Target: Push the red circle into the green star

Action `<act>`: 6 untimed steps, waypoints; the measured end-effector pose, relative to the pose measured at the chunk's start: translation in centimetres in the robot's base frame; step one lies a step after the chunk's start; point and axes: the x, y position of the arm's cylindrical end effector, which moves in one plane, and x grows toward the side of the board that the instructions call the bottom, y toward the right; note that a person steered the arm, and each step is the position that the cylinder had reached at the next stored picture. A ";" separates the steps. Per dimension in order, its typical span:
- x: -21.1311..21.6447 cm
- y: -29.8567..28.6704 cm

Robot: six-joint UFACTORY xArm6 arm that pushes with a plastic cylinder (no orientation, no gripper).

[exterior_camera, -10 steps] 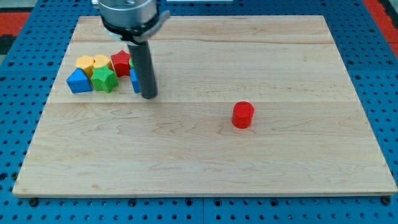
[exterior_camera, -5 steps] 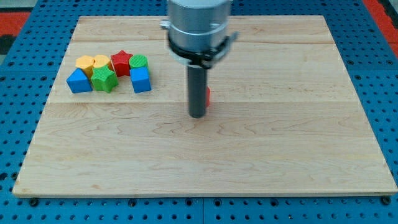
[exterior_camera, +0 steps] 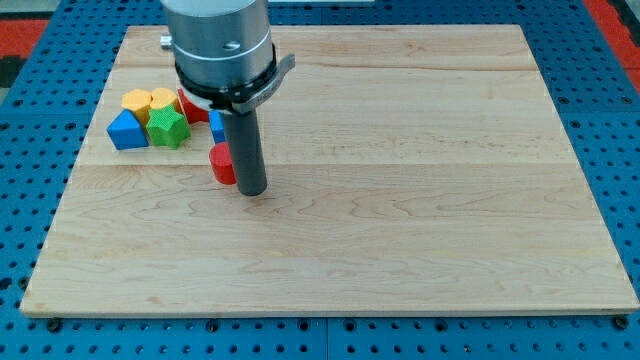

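The red circle (exterior_camera: 221, 164) sits left of centre on the wooden board (exterior_camera: 420, 200), partly hidden by my rod. My tip (exterior_camera: 251, 190) touches its right side. The green star (exterior_camera: 167, 129) lies at the view's upper left in a cluster of blocks, a short way up and left of the red circle, apart from it.
The cluster holds a blue triangle (exterior_camera: 126, 131), two yellow blocks (exterior_camera: 137, 101) (exterior_camera: 162, 100), a red star (exterior_camera: 190, 107) and a blue cube (exterior_camera: 216, 127) partly hidden behind the rod. The arm's grey body (exterior_camera: 218, 45) hangs over the cluster's right side.
The red circle has moved far left across the board, from the right-centre toward the cluster. My tip swept right, got behind it, and came back left with it.
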 end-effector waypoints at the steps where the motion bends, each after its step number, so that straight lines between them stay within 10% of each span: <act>1: -3.1 -4.4; 3: -2.5 -7.6; 4: -1.5 -19.7; 6: -8.7 -17.6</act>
